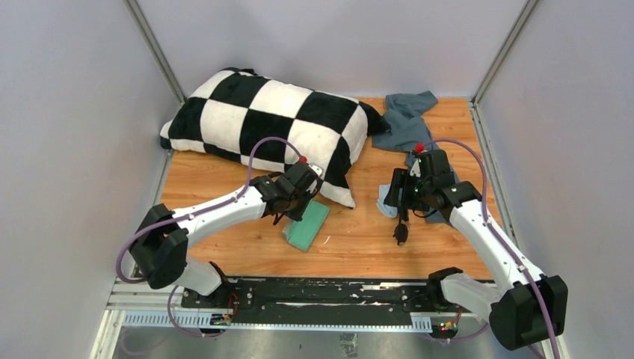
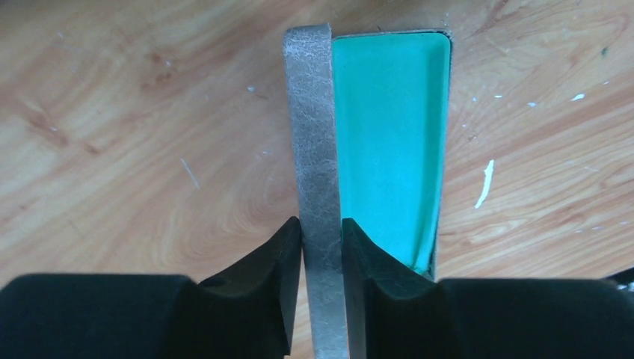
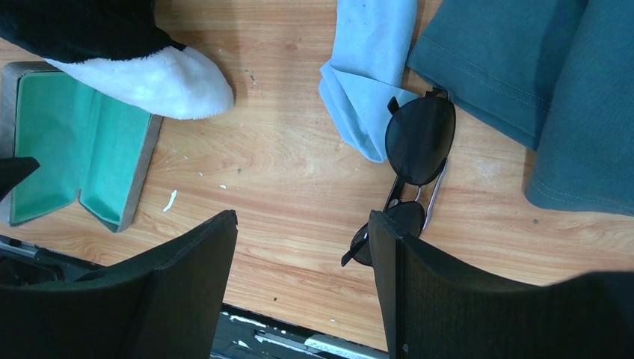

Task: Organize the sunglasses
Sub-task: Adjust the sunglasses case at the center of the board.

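Observation:
The black folded sunglasses [image 3: 419, 137] lie on the wooden table, one lens touching the light-blue cloth [image 3: 366, 82], the other partly hidden behind my right finger. They also show in the top view [image 1: 401, 230]. My right gripper [image 3: 302, 223] is open and empty, hovering above the table, with the sunglasses just outside its right finger [image 3: 419, 284]. The grey case [image 2: 310, 112] lies open, showing its green lining [image 2: 389, 134], in front of the pillow [image 1: 306, 226]. My left gripper [image 2: 321, 228] is shut on the case's grey edge.
A black-and-white checked pillow [image 1: 265, 120] fills the back left, its corner close to the case. A grey-teal cloth [image 1: 404, 120] lies at the back right and reaches down beside the sunglasses [image 3: 523, 67]. The black rail [image 1: 314, 295] runs along the near edge.

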`<action>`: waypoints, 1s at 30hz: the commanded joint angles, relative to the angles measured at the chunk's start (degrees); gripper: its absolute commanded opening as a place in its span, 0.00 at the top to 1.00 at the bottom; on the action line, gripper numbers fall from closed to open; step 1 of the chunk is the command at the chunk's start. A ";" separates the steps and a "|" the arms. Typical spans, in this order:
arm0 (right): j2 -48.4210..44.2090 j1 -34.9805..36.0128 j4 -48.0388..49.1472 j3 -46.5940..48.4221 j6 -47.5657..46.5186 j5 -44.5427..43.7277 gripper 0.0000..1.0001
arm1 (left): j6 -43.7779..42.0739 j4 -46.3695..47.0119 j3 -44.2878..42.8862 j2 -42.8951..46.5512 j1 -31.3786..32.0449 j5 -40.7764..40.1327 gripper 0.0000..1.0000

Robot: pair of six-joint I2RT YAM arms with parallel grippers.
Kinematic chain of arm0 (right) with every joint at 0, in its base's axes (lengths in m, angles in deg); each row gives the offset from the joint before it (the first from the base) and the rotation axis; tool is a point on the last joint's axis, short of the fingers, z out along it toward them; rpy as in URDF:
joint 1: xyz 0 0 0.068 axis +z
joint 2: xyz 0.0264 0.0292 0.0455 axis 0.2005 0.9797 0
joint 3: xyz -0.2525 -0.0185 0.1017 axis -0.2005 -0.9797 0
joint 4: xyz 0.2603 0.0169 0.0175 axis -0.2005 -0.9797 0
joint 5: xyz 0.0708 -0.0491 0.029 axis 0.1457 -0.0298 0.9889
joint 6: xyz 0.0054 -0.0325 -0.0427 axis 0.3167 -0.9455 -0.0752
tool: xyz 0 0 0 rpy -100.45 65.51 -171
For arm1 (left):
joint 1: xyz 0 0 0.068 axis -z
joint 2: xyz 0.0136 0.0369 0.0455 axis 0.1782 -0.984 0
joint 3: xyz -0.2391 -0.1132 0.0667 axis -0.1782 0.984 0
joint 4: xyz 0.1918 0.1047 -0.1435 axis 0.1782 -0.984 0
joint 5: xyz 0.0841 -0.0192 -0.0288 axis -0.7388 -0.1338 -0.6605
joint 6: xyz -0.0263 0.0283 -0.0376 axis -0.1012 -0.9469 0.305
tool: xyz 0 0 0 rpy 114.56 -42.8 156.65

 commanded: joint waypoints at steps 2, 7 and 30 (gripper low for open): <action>-0.69 0.93 -0.15 -0.73 -0.15 -0.05 0.30 | -5.46 -2.50 -3.46 -0.94 -0.13 -4.73 0.78; -0.23 0.89 -0.15 -0.32 -0.15 0.20 0.30 | -12.22 -5.10 -6.38 -2.26 -0.13 -9.28 0.83; 5.38 5.68 -1.60 4.77 -2.97 -9.95 0.38 | -12.49 -12.93 -16.42 4.60 -6.29 -9.18 0.25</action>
